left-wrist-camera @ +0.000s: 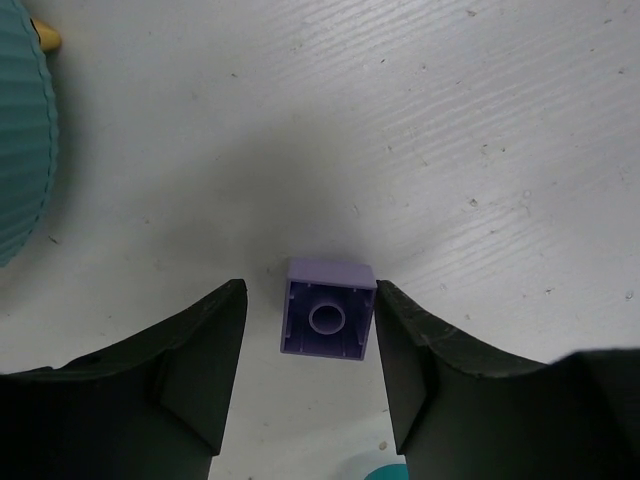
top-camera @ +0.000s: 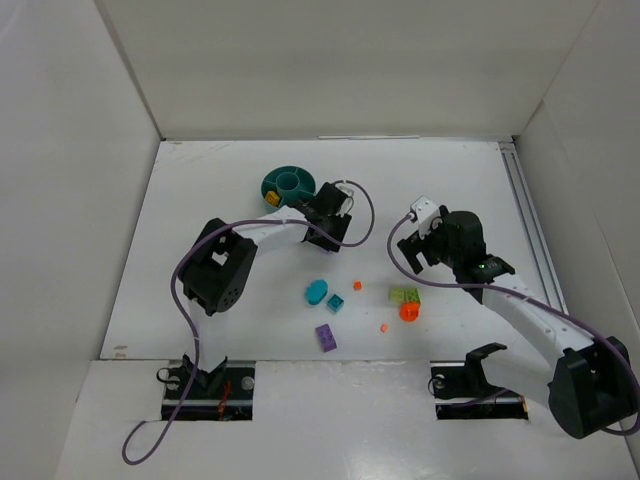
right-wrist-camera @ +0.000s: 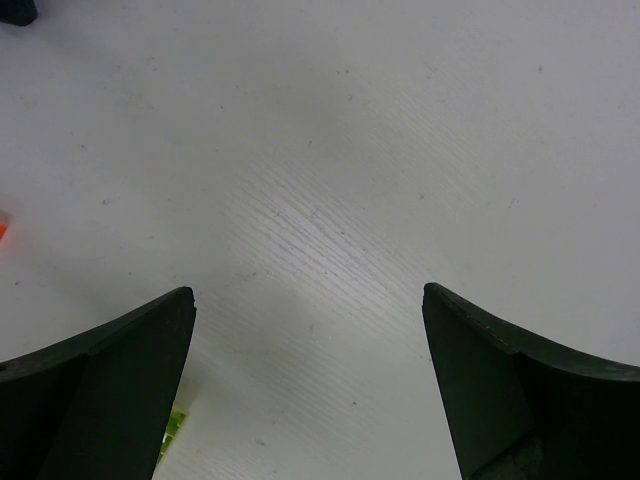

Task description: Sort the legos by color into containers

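**Lilac brick between parted left fingers; dish just beside**

The left end effector (left-wrist-camera: 310, 286) stands over the bench (top-camera: 450, 180) with its dark, matt, wedge-shaped fingers (left-wrist-camera: 190, 370) apart. A lilac brick (left-wrist-camera: 328, 310) sits between them, its square hollow underside and round centre tube facing the wrist camera. One finger meets its side. Bare bench shows between the brick and the other finger, so it is not clamped. Whether it rests on the bench, I cannot tell. The bench is white with a fine grain and dark specks.

The round teal dish (left-wrist-camera: 20, 130) is cut off at the frame edge, showing only a ribbed outer wall and a yellow bit (left-wrist-camera: 45, 38) behind its rim. From overhead, the arm hides this brick.

The right end effector (right-wrist-camera: 310, 300) is spread wide over bare bench, gripping nothing. A lime green piece (right-wrist-camera: 172, 430) is half hidden behind one finger.

Loose, well apart from the dish, lie a glossy teal oval (top-camera: 316, 291), a purple brick (top-camera: 325, 337) and an orange round piece (top-camera: 409, 312).
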You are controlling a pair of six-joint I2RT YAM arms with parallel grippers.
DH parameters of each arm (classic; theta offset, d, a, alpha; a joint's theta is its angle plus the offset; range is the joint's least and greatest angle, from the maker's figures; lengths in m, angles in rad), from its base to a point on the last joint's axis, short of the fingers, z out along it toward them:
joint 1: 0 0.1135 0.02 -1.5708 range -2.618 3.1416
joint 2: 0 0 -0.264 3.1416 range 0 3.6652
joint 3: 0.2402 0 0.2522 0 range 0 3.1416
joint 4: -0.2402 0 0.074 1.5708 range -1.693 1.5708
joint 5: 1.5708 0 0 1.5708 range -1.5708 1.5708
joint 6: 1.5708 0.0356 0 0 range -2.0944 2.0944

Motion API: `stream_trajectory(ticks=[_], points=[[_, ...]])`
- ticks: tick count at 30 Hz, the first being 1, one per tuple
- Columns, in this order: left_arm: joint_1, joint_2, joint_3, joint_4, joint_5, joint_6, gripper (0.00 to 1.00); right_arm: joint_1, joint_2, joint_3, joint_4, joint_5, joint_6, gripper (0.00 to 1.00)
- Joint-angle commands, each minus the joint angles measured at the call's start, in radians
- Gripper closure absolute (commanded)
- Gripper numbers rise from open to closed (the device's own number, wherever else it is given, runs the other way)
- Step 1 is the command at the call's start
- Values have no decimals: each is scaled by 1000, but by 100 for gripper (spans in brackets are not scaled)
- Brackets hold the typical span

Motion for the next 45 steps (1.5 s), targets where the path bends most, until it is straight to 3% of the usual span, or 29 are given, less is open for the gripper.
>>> stream_trajectory(ticks=[1,13,23,37,45], points=[[0,-11,19,-16,-21,11,50,-8,-12,1,18,-23,-4,0],[0,-9,10,-16,-12,-8,75,-8,-30,1,18,-23,-4,0],[23,-196,31,16,-21,-52,87,-8,-49,-8,18,-23,-4,0],[224,-221,176,51,36,-60,86,-26,-67,-8,18,13,-13,0],[233,-233,176,30,36,-39,80,-36,-67,-8,18,13,-13,0]])
